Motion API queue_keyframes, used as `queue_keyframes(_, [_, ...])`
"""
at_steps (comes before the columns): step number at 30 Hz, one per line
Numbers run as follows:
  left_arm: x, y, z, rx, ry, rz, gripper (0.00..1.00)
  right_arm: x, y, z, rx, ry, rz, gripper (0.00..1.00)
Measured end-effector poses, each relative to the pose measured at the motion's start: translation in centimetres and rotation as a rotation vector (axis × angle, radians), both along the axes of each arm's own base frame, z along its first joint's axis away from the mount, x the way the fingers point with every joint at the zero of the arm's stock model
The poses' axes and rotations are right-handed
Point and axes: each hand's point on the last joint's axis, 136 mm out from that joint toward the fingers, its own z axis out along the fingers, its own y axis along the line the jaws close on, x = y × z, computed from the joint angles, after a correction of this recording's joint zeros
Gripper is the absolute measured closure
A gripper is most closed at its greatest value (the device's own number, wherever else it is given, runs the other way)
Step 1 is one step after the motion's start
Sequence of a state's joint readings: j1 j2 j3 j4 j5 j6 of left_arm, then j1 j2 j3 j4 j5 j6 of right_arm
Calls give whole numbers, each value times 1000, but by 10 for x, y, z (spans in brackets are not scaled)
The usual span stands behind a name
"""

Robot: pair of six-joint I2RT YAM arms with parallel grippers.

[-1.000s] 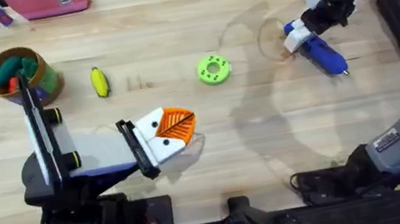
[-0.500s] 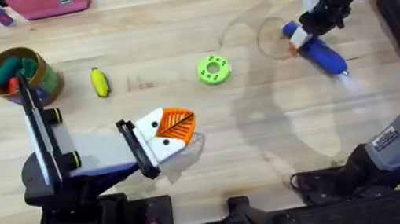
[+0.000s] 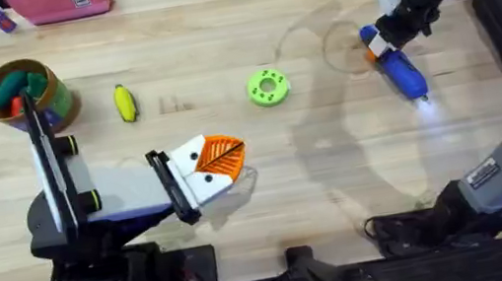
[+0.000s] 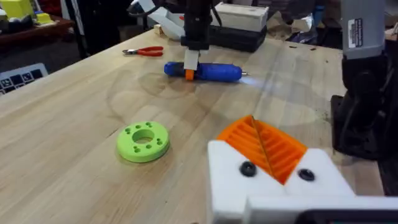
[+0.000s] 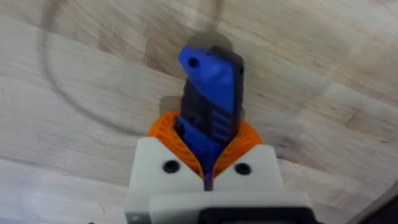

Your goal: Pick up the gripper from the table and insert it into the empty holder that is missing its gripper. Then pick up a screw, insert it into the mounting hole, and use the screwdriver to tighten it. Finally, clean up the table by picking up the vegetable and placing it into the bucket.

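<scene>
The bucket [image 3: 21, 93] sits near the table's far left corner, the vegetable [image 3: 125, 103] beside it, uncollected. Near the far right edge the right gripper [image 3: 393, 37] clamps the screwdriver [image 3: 399, 67]; the left gripper [image 3: 221, 159] is closed, empty.

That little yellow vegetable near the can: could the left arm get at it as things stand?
Probably yes. The vegetable lies on bare table off to the left of the left end effector, nothing between them, and its pads hold nothing.

Pale wooden table [image 3: 214, 26], cluttered dim room behind.
</scene>
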State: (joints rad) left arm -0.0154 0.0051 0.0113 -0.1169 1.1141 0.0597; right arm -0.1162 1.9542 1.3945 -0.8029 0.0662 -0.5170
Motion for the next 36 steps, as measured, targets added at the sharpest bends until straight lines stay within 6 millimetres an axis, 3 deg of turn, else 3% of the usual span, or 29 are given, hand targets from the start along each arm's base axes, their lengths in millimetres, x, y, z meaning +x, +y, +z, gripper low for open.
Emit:
queue_keyframes(3, [0,0,0,0,0,0,983,-1,2,7,10,-9,-14,977])
queue_keyframes(7, [0,0,0,0,0,0,983,5,10,43,29,-110,-16,977])
queue_keyframes(12, [0,0,0,0,0,0,983,6,35,120,79,-318,-2,977])
queue_keyframes(20, [0,0,0,0,0,0,983,-10,83,249,216,-712,-6,977])
queue_keyframes(25, [0,0,0,0,0,0,983,-37,116,335,389,-975,18,978])
queue_keyframes(28, [0,0,0,0,0,0,983,-62,139,374,518,-1069,82,978])
queue_keyframes(32, [0,0,0,0,0,0,983,-92,170,400,683,-1091,176,978])
queue_keyframes(36, [0,0,0,0,0,0,983,-106,202,414,815,-1085,269,978])
